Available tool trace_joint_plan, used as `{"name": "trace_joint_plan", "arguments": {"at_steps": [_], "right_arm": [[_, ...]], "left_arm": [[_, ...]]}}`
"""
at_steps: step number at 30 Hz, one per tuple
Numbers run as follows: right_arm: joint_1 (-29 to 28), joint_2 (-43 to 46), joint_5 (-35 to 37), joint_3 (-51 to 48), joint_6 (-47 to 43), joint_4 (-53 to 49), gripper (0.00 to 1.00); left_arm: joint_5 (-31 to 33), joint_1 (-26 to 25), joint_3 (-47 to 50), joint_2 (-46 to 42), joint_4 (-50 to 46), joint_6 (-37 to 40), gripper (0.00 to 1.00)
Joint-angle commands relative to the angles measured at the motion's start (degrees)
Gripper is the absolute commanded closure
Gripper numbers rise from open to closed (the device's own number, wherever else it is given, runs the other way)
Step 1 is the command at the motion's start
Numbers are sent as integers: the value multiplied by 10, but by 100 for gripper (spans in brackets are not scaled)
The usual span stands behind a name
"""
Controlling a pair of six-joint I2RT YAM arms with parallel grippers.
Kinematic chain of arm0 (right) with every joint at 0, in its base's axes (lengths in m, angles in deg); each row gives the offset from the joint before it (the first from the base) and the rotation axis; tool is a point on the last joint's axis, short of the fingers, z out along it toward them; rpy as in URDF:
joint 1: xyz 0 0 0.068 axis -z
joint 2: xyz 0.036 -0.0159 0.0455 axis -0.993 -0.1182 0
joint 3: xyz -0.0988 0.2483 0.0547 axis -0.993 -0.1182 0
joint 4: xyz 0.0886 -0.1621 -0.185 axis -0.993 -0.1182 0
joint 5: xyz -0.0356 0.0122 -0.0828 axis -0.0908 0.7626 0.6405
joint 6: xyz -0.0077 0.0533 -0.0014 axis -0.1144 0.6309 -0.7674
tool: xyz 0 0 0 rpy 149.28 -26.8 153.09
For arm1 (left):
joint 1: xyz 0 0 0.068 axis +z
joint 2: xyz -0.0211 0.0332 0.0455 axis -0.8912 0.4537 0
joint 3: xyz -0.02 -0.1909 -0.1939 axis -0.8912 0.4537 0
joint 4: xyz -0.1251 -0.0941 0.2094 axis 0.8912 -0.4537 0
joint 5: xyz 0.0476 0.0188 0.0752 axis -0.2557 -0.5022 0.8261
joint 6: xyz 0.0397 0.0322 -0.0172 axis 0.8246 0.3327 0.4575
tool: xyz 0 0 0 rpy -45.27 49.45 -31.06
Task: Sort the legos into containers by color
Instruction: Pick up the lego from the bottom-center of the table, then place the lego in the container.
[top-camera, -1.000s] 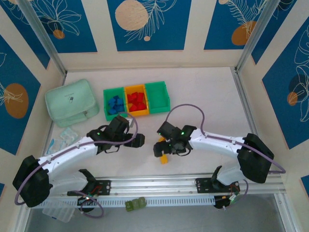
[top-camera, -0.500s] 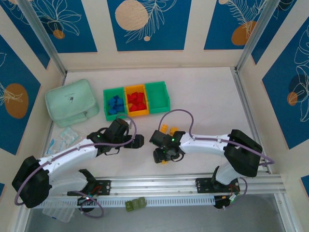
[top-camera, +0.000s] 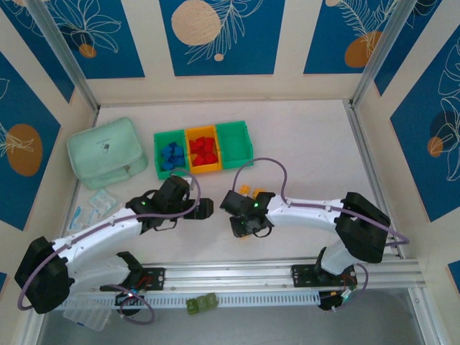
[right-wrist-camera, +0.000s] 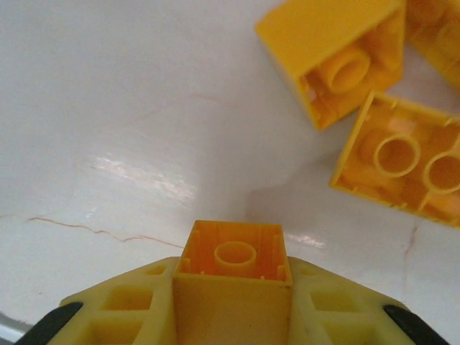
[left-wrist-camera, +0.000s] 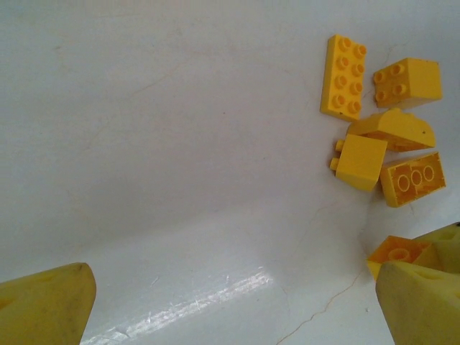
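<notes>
Firmly, 1 yellow lego (right-wrist-camera: 233,260) sits inside the right claw (right-wrist-camera: 231,305).

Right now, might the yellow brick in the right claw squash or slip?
Probably neither. The yellow brick looks like hard hollow plastic, likely stiff and light. Its flat sides sit squarely in the shut right gripper, so it should hold.

Yellow-orange legos (left-wrist-camera: 359,162), blue legos (top-camera: 171,155) in green container (top-camera: 171,174), red legos (top-camera: 203,151) in orange container (top-camera: 205,170), mint-green pouch (top-camera: 106,152)
</notes>
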Motion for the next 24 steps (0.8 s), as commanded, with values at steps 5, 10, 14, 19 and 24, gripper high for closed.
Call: {"name": "trace_joint_plan", "arguments": {"at_steps": [5, 10, 14, 19, 24], "right_arm": [[93, 51, 15, 85, -98, -19, 71], [189, 9, -5, 153, -169, 39, 71], [250, -60, -37, 210, -202, 93, 70], [286, -169, -42, 305, -237, 118, 69], [302, -260, -29, 399, -269, 113, 66]], "left_arm": [[33, 34, -76, -5, -38, 36, 1], [44, 70, -135, 22, -51, 59, 1], [34, 97, -174, 53, -39, 68, 1], [32, 123, -212, 98, -29, 69, 1], [18, 131, -211, 110, 9, 68, 1]]}}
